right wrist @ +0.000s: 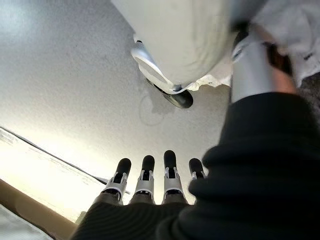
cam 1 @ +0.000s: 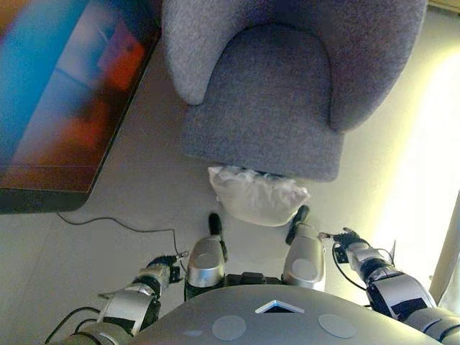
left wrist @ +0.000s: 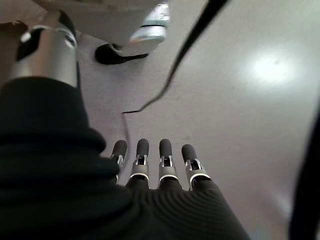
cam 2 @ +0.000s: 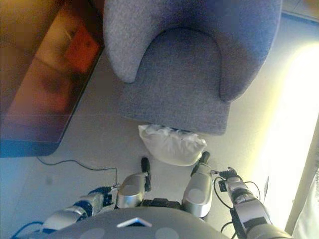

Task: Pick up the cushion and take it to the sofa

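Observation:
A white, crumpled cushion (cam 1: 255, 194) lies on the floor against the front edge of the grey upholstered sofa seat (cam 1: 266, 100), right in front of me. Both hands hang low at my sides, well short of the cushion. My left hand (cam 1: 165, 272) is open: in its wrist view the fingers (left wrist: 150, 165) are straight over bare floor and hold nothing. My right hand (cam 1: 350, 243) is open too, its fingers (right wrist: 145, 180) straight and empty. A corner of the cushion (right wrist: 300, 25) shows in the right wrist view.
A dark glossy low table (cam 1: 57, 93) stands to the left of the sofa. Pale floor (cam 1: 144, 187) lies between them. To the right the floor is brightly sunlit, and a light-coloured wall or curtain edge (cam 1: 451, 251) bounds it.

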You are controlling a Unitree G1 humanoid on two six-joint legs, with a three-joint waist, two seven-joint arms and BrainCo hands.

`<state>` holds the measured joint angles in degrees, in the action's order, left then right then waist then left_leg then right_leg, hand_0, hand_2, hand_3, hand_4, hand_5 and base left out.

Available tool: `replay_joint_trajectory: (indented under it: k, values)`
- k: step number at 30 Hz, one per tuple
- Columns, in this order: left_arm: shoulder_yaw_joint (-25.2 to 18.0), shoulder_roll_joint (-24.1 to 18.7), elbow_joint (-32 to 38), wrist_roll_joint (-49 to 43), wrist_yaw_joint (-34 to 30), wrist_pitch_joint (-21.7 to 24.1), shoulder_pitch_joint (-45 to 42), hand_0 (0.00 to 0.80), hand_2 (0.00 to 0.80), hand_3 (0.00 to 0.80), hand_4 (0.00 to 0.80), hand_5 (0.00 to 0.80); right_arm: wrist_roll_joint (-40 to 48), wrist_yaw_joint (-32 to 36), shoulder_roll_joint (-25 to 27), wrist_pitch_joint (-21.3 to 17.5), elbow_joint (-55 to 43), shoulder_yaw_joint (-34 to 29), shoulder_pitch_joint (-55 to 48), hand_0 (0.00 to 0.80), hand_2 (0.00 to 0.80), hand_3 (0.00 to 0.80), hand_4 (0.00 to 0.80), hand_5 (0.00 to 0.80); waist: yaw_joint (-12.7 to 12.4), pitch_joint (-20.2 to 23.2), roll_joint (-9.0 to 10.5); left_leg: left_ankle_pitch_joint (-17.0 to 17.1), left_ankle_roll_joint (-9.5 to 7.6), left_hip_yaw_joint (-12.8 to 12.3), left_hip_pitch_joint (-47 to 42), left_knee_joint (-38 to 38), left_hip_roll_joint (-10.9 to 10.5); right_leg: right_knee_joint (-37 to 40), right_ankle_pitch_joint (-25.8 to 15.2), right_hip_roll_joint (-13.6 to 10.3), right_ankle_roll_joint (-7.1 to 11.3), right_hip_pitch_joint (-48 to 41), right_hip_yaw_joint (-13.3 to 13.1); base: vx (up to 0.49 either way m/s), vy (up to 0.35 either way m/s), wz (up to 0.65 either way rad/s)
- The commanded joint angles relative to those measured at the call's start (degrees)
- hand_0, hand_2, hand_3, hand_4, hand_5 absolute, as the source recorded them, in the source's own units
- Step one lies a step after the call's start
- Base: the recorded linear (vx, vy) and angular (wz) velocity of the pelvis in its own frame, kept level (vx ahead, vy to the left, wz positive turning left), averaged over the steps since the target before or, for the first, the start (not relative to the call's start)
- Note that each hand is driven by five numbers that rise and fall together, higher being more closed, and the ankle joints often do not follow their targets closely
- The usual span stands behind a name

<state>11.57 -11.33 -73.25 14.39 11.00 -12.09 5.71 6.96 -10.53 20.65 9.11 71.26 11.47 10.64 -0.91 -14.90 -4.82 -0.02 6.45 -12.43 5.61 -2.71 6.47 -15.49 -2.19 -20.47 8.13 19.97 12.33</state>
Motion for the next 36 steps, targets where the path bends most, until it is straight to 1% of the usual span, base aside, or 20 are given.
replay_joint_trajectory:
  k: [1,2,3,4,8,12,14,15,17,19,20,21,25,29,30,31,33,35,36]
  values:
    - [0.24,-0.72,-1.91,0.41,-0.03,-1.03,0.56,0.0,0.0,0.0,0.0,0.0,1.3,-2.47,0.36,-1.32,0.6,-1.49,2.18,0.0,0.0,0.0,0.0,0.0,2.11,-1.24,-0.26,0.23,3.3,4.44,-0.67,-1.29,8.96,3.67,-0.27,-2.14,3.22,-4.72,-0.96,0.056,0.066,-0.03]
    - [0.24,-1.52,-1.74,0.72,-0.16,-0.89,0.79,0.0,0.0,0.0,0.0,0.0,0.87,-2.1,-0.2,-1.66,0.54,-1.56,2.03,0.0,0.0,0.0,0.0,0.0,2.11,-1.52,0.36,-0.47,3.06,4.11,-0.65,-1.84,8.71,4.75,-1.22,-2.72,4.1,-5.31,-1.06,0.038,-0.036,-0.03]
    - [0.34,-2.51,-1.39,1.55,0.44,-0.94,1.31,0.0,0.0,0.0,0.0,0.0,0.13,-1.68,-1.09,-2.25,0.73,-1.52,1.88,0.0,0.0,0.0,0.0,0.0,2.0,-1.78,1.28,-1.18,2.78,3.42,-1.02,-1.55,8.36,6.98,-3.68,-3.84,5.34,-5.89,-0.4,0.018,-0.078,-0.09]
    - [0.34,-3.13,-1.28,2.39,1.19,-0.53,1.69,0.0,0.0,0.0,0.0,0.0,-0.11,-2.04,-1.93,-2.67,0.93,-1.4,1.83,0.0,0.0,0.0,0.0,0.0,1.83,-2.08,1.8,-1.5,2.61,2.86,-1.4,-1.19,8.33,8.42,-5.23,-4.36,5.85,-6.25,0.37,0.002,-0.105,-0.08]
    - [0.7,-4.17,-1.13,2.25,2.19,1.78,3.12,0.0,0.0,0.0,0.0,0.0,1.08,-2.76,-3.3,-2.88,0.64,-0.89,2.19,0.0,0.0,0.0,0.0,0.0,1.26,-3.08,2.97,-2.43,2.36,2.22,-0.95,-1.99,8.41,11.15,-7.97,-5.38,6.52,-6.79,1.93,-0.015,-0.111,-0.08]
    - [1.34,-4.45,-0.24,2.33,3.42,4.16,3.96,0.0,0.0,0.0,0.0,0.0,2.33,-2.98,-2.77,-2.39,0.21,-1.33,2.1,0.0,0.0,0.0,0.0,0.0,1.05,-3.7,3.45,-2.57,2.78,2.92,0.44,-3.82,9.17,11.69,-7.51,-5.07,6.63,-7.22,1.7,0.035,-0.093,0.01]
    - [1.82,-4.36,0.25,2.36,4.24,5.94,4.48,0.0,0.0,0.0,0.0,0.0,2.23,-3.19,-2.3,-2.44,0.08,-1.27,2.28,0.0,0.0,0.0,0.0,0.0,1.09,-4.07,3.45,-2.31,3.22,3.25,1.08,-4.16,9.83,11.57,-7.03,-4.76,6.71,-6.92,1.43,0.052,-0.075,-0.02]
    - [2.13,-4.31,0.63,2.54,5.12,7.8,5.17,0.0,0.0,0.0,0.0,0.0,2.71,-3.63,-1.94,-3.35,0.18,-1.14,2.79,0.0,0.0,0.0,0.0,0.0,1.08,-4.62,3.32,-1.9,3.56,3.66,1.76,-4.09,10.3,11.47,-6.63,-4.42,6.78,-6.49,1.19,0.036,-0.081,-0.02]
    - [2.88,-4.36,1.83,3.06,6.09,9.99,6.58,0.0,0.0,0.0,0.0,0.0,3.75,-4.54,-1.46,-4.85,-0.28,-0.75,4.14,0.0,0.0,0.0,0.0,0.0,1.28,-5.84,3.1,-1.69,3.99,4.21,3.2,-4.48,10.75,10.8,-6.23,-4.06,6.69,-4.77,0.65,-0.052,-0.038,0.02]
    - [3.95,-4.73,3.75,3.94,7.72,12.49,8.99,0.0,0.0,0.0,0.0,0.0,5.27,-6.5,-0.85,-6.2,-1.64,-0.1,7.02,0.0,0.0,0.0,0.0,0.0,1.75,-7.98,2.83,-1.51,4.56,4.99,6.07,-5.74,11.21,9.04,-5.98,-3.74,6.5,-0.86,-0.54,-0.15,-0.009,0.02]
    - [4.2,-4.87,4.15,3.8,8.25,13.24,9.57,0.0,0.0,0.0,0.0,0.0,5.47,-7.03,-0.73,-6.08,-1.94,0.04,7.73,0.0,0.0,0.0,0.0,0.0,1.84,-8.32,2.81,-1.5,4.68,5.12,6.77,-6.15,11.28,8.52,-5.92,-3.69,6.46,0.08,-0.83,-0.181,-0.007,-0.04]
    - [4.7,-5.45,5.91,5.58,9.61,13.41,11.8,0.0,0.0,0.0,0.0,0.0,5.28,-8.46,-0.39,-5.14,-2.65,0.64,10.46,0.0,0.0,0.0,0.0,0.0,2.15,-10.02,2.83,-1.27,5.01,5.42,9.12,-7.05,11.5,7.48,-5.77,-3.29,6.23,2.76,-1.41,-0.168,0.007,-0.05]
    - [5.39,-6.78,9.4,10.8,13.4,15.06,17.76,0.0,0.0,0.0,0.0,0.0,3.03,-9.56,2.68,-5.97,-4.01,2.19,16.85,0.0,0.0,0.0,0.0,0.0,2.9,-14.58,3.08,-0.79,5.02,6.62,15.82,-9.78,10.76,4.99,-5.26,-2.47,5.55,9.13,-3.0,-0.209,0.047,-0.14]
    - [5.58,-7.94,10.39,12.93,16.13,16.46,21.15,0.0,0.0,0.0,0.0,0.0,2.84,-10.02,4.84,-6.9,-4.92,2.99,20.37,0.0,0.0,0.0,0.0,0.0,3.25,-14.89,2.75,0.47,4.74,7.23,23.72,-9.95,9.7,4.72,-5.71,-1.71,5.12,16.26,-3.84,-0.149,0.049,-0.04]
    - [5.1,-7.7,9.71,12.59,16.68,17.07,22.02,0.0,0.0,0.0,0.0,0.0,0.6,-11.62,4.61,-6.84,-4.95,4.07,21.69,0.0,0.0,0.0,0.0,0.0,3.28,-14.89,2.49,0.85,4.62,7.5,25.76,-9.65,9.09,4.93,-5.96,-1.49,4.99,18.21,-3.98,-0.132,0.113,-0.01]
    - [5.26,-7.42,9.54,13.29,17.22,17.43,22.75,0.0,0.0,0.0,0.0,0.0,2.34,-12.42,4.75,-7.14,-4.76,4.73,22.88,0.0,0.0,0.0,0.0,0.0,3.45,-14.89,2.08,1.18,4.61,7.55,27.29,-9.59,8.68,4.94,-6.19,-1.38,4.96,19.89,-4.21,-0.124,0.143,0.06]
    - [5.47,-7.27,10.47,15.27,18.88,18.02,23.42,0.0,0.0,0.0,0.0,0.0,2.23,-14.21,4.68,-8.44,-6.03,4.9,22.59,0.0,0.0,0.0,0.0,0.0,3.91,-14.89,1.73,1.54,4.51,7.48,30.67,-9.68,8.4,5.2,-6.73,-1.0,4.84,23.24,-4.99,-0.098,0.124,0.1]
    - [5.19,-7.53,11.53,16.54,21.25,18.07,23.95,0.0,0.0,0.0,0.0,0.0,2.0,-15.06,4.96,-8.64,-7.49,5.08,22.35,0.0,0.0,0.0,0.0,0.0,4.17,-14.89,1.75,1.98,4.42,7.5,33.52,-9.75,8.35,5.24,-6.98,-0.8,4.85,25.83,-5.43,-0.045,0.091,0.05]
    - [3.53,-11.79,11.37,18.28,16.93,16.37,24.73,0.0,0.0,0.0,0.0,0.0,1.71,-14.67,6.58,-8.0,-8.02,5.21,22.89,0.0,0.0,0.0,0.0,0.0,4.35,-14.89,0.96,2.19,4.82,7.51,34.41,-9.45,8.43,4.68,-6.7,-0.56,4.94,27.33,-5.77,-0.015,0.186,0.07]
